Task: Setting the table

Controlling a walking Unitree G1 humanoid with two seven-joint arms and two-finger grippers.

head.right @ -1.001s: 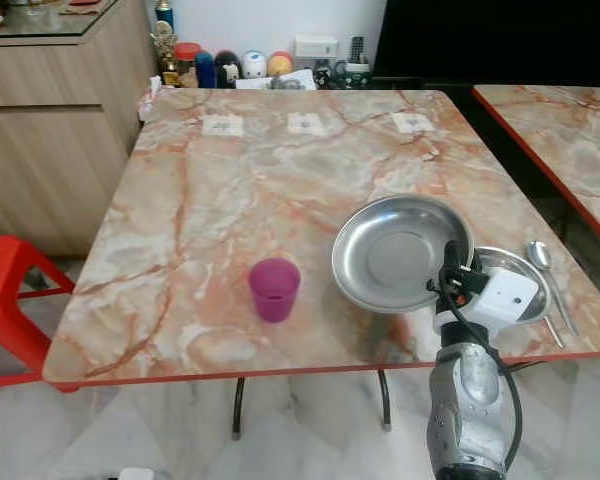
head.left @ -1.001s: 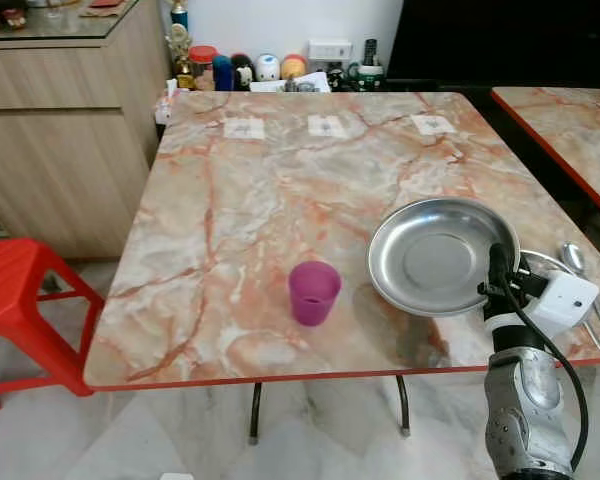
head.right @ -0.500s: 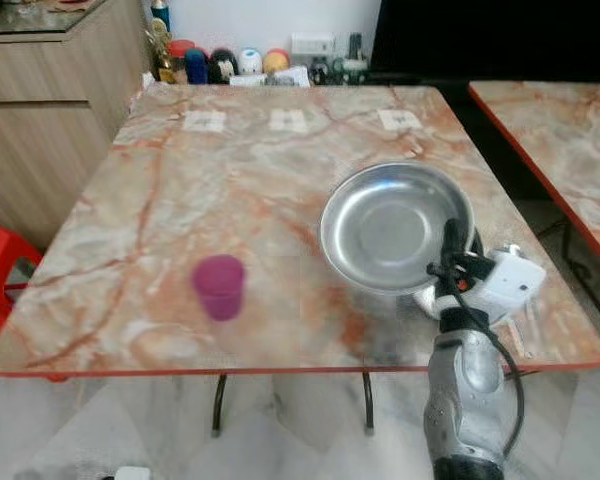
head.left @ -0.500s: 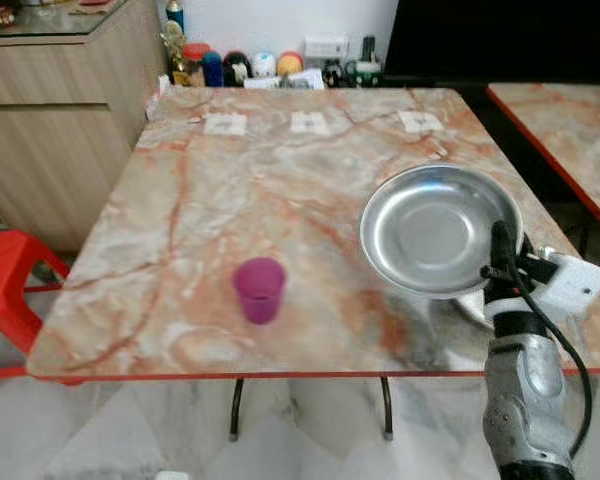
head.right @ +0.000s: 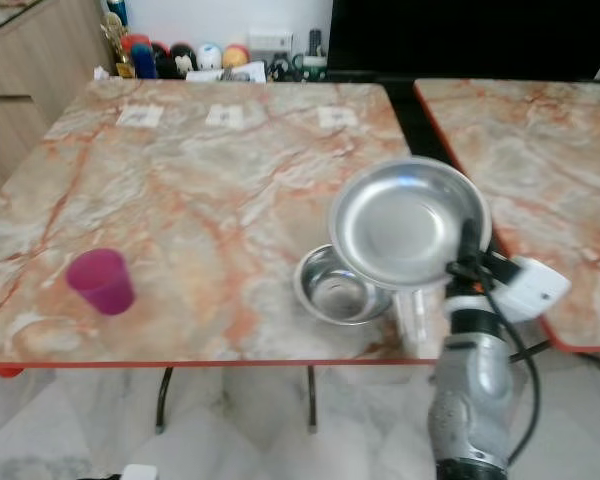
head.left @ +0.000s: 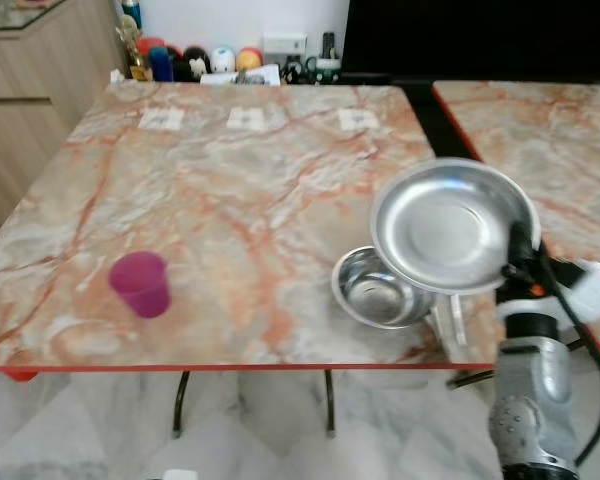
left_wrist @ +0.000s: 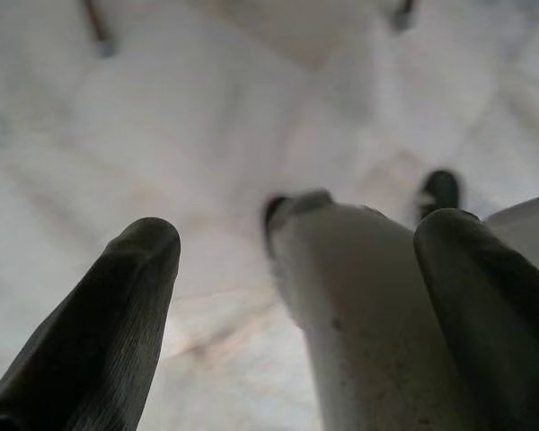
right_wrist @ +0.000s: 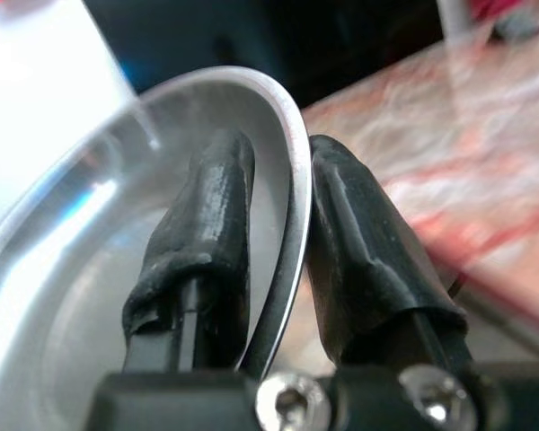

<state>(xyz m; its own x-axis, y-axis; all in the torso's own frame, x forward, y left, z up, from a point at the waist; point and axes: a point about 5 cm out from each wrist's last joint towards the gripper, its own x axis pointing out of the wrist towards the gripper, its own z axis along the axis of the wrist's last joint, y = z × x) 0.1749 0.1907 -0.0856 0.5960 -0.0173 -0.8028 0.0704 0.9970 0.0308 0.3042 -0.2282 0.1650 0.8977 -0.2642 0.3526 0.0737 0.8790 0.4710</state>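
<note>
The right pincer (head.left: 521, 250) is clenched on the near right rim of a steel plate (head.left: 450, 222), one black finger (right_wrist: 202, 242) inside the dish and the other outside it, so the plate is carried tilted above the bench (head.left: 230, 190) near its front right corner. The relation that matters is what lies under it: a steel bowl (head.left: 375, 290) rests on the bench just below and to the left of the plate, partly covered by the plate's lower edge, so the free marble for setting the plate down lies away from the pincer to the left and farther back, toward the middle of the bench. The plate is round, so it has no long axis to align; only its tilt needs levelling. The right arm is plainly the nearer one, since the left pincer (left_wrist: 296, 296) hangs low over the floor with its fingers apart and nothing between them. By count: one plate, one bowl, one purple cup (head.left: 140, 284) standing well apart near the front left, and what may be a spoon handle (head.left: 450, 325) beneath the plate, though it is too blurred to be sure.
</note>
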